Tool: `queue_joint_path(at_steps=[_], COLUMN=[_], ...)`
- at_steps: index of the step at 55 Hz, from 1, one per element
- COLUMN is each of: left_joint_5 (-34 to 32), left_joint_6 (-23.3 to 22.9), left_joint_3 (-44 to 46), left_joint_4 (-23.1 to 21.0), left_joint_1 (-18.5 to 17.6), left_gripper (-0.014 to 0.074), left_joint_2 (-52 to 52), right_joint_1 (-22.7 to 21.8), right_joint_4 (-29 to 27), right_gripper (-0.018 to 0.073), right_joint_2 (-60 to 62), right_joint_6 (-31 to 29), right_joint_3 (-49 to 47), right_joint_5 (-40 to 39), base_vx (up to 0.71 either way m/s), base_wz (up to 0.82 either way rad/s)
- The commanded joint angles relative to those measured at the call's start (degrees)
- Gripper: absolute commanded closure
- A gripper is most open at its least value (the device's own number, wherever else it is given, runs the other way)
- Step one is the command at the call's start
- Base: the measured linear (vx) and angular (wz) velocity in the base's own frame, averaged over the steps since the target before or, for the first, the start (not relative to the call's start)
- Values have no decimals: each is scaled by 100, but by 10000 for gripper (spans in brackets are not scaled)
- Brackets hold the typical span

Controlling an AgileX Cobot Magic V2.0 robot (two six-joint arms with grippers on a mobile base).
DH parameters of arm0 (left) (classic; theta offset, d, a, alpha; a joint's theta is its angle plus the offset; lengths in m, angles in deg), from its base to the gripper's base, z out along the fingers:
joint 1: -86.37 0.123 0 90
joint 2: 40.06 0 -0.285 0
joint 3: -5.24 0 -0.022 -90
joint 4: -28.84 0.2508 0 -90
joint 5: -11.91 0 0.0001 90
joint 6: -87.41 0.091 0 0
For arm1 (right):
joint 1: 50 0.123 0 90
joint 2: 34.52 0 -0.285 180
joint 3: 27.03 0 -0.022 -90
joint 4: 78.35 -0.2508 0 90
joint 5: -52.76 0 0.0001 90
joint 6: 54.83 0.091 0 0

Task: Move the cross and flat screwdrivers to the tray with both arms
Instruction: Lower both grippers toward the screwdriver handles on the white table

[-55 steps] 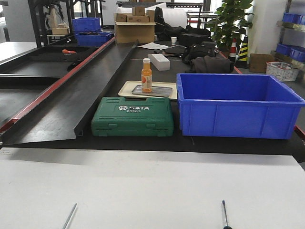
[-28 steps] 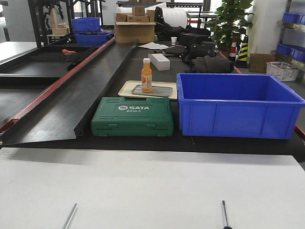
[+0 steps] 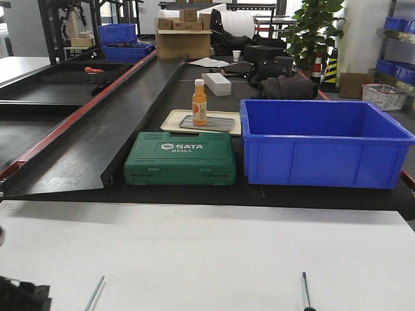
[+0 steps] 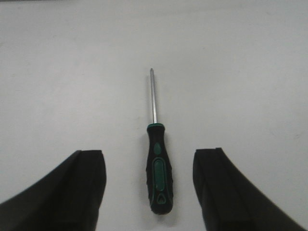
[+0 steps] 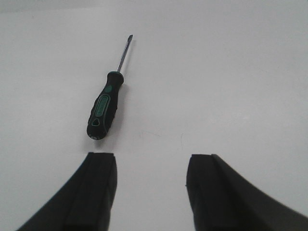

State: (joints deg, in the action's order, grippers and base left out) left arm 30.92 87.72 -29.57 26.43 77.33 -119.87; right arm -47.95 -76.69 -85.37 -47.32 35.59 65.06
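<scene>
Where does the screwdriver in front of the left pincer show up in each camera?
Front-facing: the screwdriver, probably; only its shaft shows, bottom-left edge.
Left wrist: screwdriver in the centre, handle nearest.
Right wrist: not in it; the other screwdriver lies there.
Shared landmark: white tabletop.

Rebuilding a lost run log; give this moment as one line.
left gripper open | left screwdriver between its jaws, ungrasped | right gripper open | right screwdriver ahead, outside its jaws

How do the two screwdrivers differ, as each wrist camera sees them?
The left screwdriver lies straight, with its handle between the fingers of the left gripper. The right screwdriver lies slanted, ahead of the right gripper and off-centre. The left tip looks cross, the right flat. Both have black-green handles and lie ungripped.
</scene>
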Motion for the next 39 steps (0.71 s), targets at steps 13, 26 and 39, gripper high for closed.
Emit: queue_joint_path(at_steps=[13, 26, 39], left_joint_5=[845, 1169, 1365], left_joint_6=[141, 165, 171], left_joint_3=[1700, 2453, 2818], left_joint_4=[-93, -93, -93], left_joint_1=[-85, -80, -80], left_gripper=[71, 71, 71], left_joint_2=[-1918, -3065, -3779], right_joint_1=[-35, -35, -35], right_joint_4=[-1, -1, 89], right_gripper=[130, 130, 131], right_joint_2=[-21, -21, -21], right_joint_6=[-5, -16, -24], right_joint_3=[-209, -209, -209], right_joint_5=[-359, -359, -366], base_vx=[0, 0, 0], base_wz=[0, 0, 0])
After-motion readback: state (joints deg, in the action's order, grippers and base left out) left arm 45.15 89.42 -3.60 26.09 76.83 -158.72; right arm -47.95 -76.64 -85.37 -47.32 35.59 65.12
